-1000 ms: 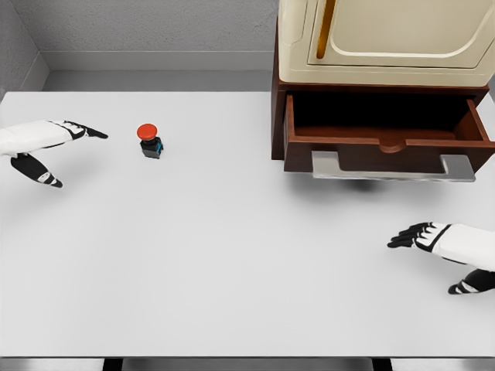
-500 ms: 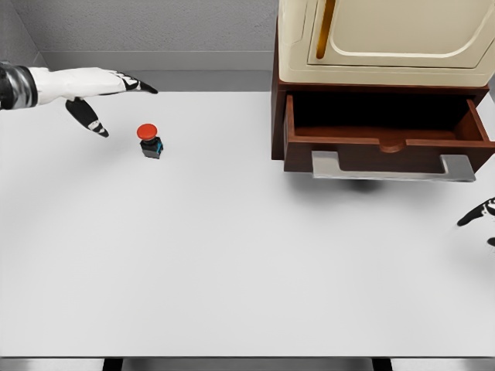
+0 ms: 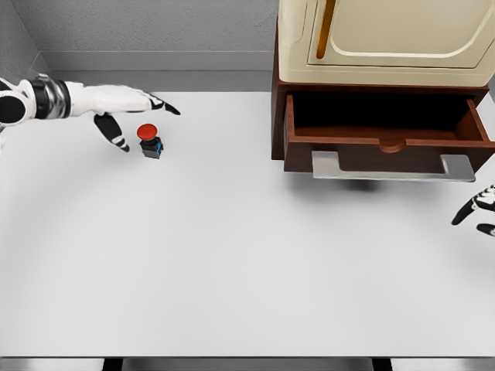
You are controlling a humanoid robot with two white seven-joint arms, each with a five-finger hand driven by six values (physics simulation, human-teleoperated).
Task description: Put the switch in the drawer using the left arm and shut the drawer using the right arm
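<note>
The switch (image 3: 150, 140), a small black block with a red round button on top, stands on the white table (image 3: 232, 255) at the left. My left hand (image 3: 133, 110) hovers just above and left of it, fingers spread, thumb pointing down beside the button, holding nothing. The brown drawer (image 3: 387, 131) is pulled out of the cabinet at the upper right, its inside dark and its grey handle (image 3: 393, 166) facing me. Only the fingertips of my right hand (image 3: 478, 207) show at the right edge, below the drawer's right corner.
A cream cabinet (image 3: 387, 39) sits above the drawer at the back right. A grey wall runs behind the table. The table's front edge lies near the bottom of the picture.
My left hand has moved right and up, from the far left to just beside the switch. My right hand withdrew to the right edge, then crept slightly up.
</note>
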